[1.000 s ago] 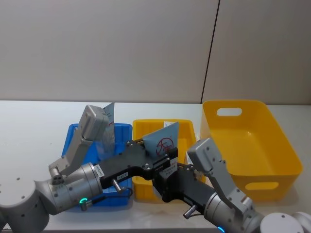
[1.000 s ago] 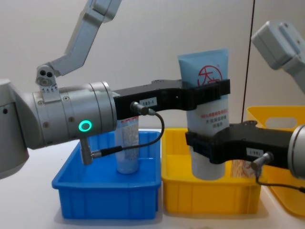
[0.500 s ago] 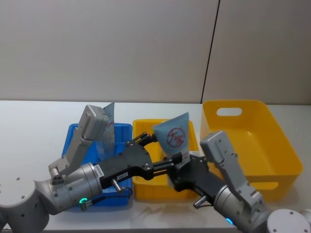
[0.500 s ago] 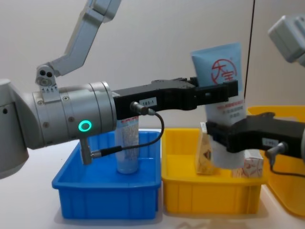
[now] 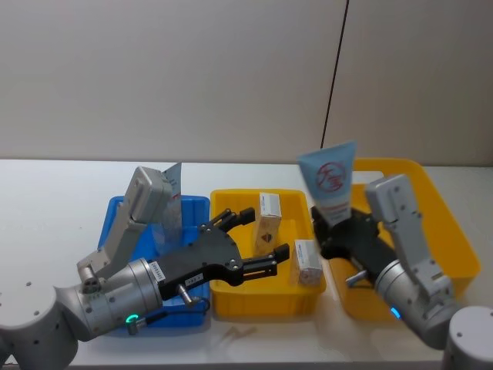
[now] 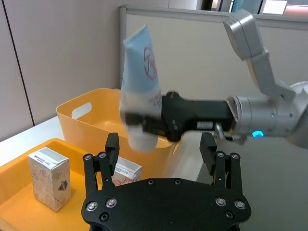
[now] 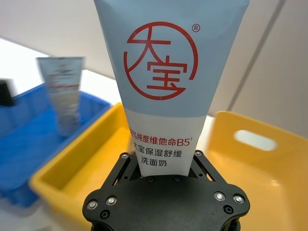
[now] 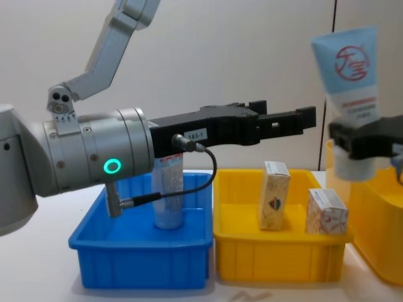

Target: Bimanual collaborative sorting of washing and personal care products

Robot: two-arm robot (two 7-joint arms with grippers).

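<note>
head view: shows the left gripper [image 5: 268, 231] spread wide and empty above the yellow tray [image 5: 262, 299], its arm crossing over from the blue tray [image 5: 115, 216]. shows the right gripper [image 5: 336, 225] pinching a pale-blue tube [image 5: 329, 179] by its lower end, crimped end up, above the left rim of the yellow basket [image 5: 443, 231]. finds two cream-white boxes in the yellow tray: one [image 5: 267, 223] near the middle, the other [image 5: 308, 262] toward the near right corner. finds a second tube [image 5: 171, 202] standing in the blue tray behind the left arm.

left wrist view: looks past parted fingers [image 6: 111, 144] with nothing between them, toward the pale-blue tube held above the basket's rim, the boxes lower down in the tray.

right wrist view: shows the pincer pressed onto the tube's white lower part, red round mark above, the second tube standing farther off in the blue tray.

chest view: places the held tube high near the right edge, well apart from the left gripper's tips; sets both boxes in the yellow tray and the second tube upright in the blue one.
</note>
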